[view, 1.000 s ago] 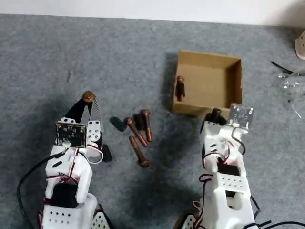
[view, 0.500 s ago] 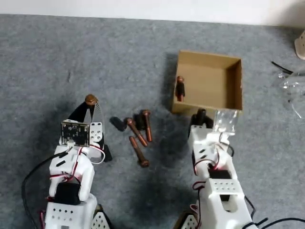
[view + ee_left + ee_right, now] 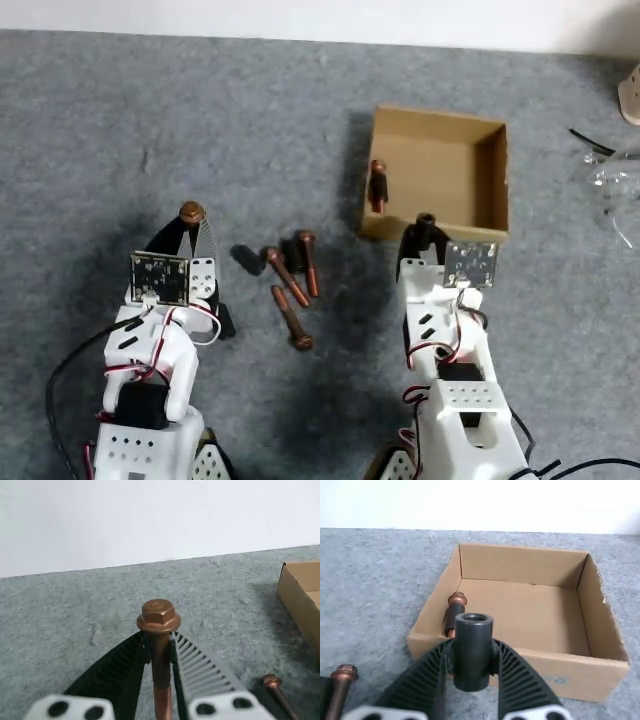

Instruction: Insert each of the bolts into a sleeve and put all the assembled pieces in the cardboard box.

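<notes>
My left gripper (image 3: pixel 188 228) (image 3: pixel 160 650) is shut on a copper bolt (image 3: pixel 159 645) (image 3: pixel 190 212), held upright with its hex head up, left of the loose pile. My right gripper (image 3: pixel 422 236) (image 3: pixel 472 655) is shut on a black sleeve (image 3: pixel 472 650) (image 3: pixel 425 225) with its open bore up, just in front of the cardboard box (image 3: pixel 490 130) (image 3: pixel 600 615). One assembled bolt-and-sleeve piece (image 3: pixel 378 186) (image 3: pixel 454 614) lies inside the box against its left wall. Three loose bolts (image 3: pixel 288 278) lie on the carpet between the arms, with black sleeves (image 3: pixel 246 259) beside them.
Another black sleeve (image 3: pixel 224 321) lies close beside the left arm. Clear plastic and a black cable (image 3: pixel 605 165) lie at the far right edge. A white wall (image 3: pixel 150 515) borders the grey carpet at the back.
The right arm moved toward the left, bringing the sleeve from the box's front right corner to the front middle. The left gripper with its bolt came down slightly.
</notes>
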Controlling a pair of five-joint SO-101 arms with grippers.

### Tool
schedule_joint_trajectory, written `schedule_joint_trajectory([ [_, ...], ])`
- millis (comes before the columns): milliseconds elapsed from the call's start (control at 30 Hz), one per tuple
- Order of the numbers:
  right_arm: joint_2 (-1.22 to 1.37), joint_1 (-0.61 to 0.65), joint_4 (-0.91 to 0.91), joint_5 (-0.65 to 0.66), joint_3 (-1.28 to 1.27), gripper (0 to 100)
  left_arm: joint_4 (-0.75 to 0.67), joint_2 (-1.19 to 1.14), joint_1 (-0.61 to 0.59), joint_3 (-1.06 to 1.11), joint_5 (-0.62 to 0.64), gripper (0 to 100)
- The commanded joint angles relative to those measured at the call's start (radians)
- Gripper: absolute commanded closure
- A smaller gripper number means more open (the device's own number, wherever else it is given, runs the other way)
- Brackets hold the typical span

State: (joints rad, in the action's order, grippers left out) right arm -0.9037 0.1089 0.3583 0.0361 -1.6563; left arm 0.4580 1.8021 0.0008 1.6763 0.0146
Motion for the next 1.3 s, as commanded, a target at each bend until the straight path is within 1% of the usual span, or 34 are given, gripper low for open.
schedule_joint_trajectory([
  [0,-0.022,0.007,0.036,-0.014,-0.021,99.5,-0.002,0.008,-0.012,0.019,0.000,99],
  [100,-0.022,0.007,-0.010,-0.014,-0.021,99.5,-0.002,0.008,-0.012,0.019,0.000,99],
  [167,-0.027,-0.007,-0.124,-0.015,-0.010,99.5,0.002,0.007,-0.012,0.019,0.000,99],
  [233,-0.085,-0.035,-0.280,-0.066,0.056,99.5,0.012,0.010,-0.012,0.019,0.000,99],
  [300,-0.183,-0.065,-0.504,-0.172,0.120,99.5,0.012,0.010,-0.012,0.019,0.000,99],
  [367,-0.312,-0.074,-0.711,-0.249,0.168,99.5,0.012,0.010,-0.012,0.019,0.000,99],
  [433,-0.461,-0.071,-0.822,-0.273,0.197,99.5,0.012,0.010,-0.012,0.019,0.000,99],
  [500,-0.622,-0.045,-0.865,-0.275,0.166,99.5,0.012,0.008,-0.012,0.019,0.000,99],
  [567,-0.783,-0.027,-0.880,-0.245,0.079,99.5,0.012,0.008,-0.012,0.019,0.000,99],
  [633,-0.940,-0.005,-0.878,-0.187,-0.002,99.5,0.012,0.008,-0.012,0.019,0.000,99],
  [667,-0.966,0.005,-0.878,-0.166,-0.028,99.5,0.012,0.008,-0.012,0.019,0.000,99],
  [733,-0.912,0.033,-0.872,-0.140,-0.068,99.5,0.012,0.010,-0.010,0.019,0.000,99],
  [800,-0.878,0.070,-0.829,-0.133,-0.048,99.5,0.008,0.010,-0.007,0.019,0.000,99],
  [867,-0.886,0.104,-0.783,-0.133,-0.042,99.2,0.006,0.010,-0.007,0.019,0.000,99],
  [1033,-0.938,0.142,-0.691,-0.133,-0.124,99.2,0.008,0.010,-0.005,0.019,0.000,99],
  [1100,-0.934,0.171,-0.682,-0.133,-0.131,99.2,0.009,0.010,-0.005,0.019,0.000,99],
  [1167,-0.928,0.219,-0.684,-0.133,-0.131,99.2,0.009,0.010,0.016,0.019,0.000,99],
  [1267,-0.920,0.308,-0.714,-0.133,-0.131,99.2,0.006,0.010,0.093,0.019,0.000,99],
])
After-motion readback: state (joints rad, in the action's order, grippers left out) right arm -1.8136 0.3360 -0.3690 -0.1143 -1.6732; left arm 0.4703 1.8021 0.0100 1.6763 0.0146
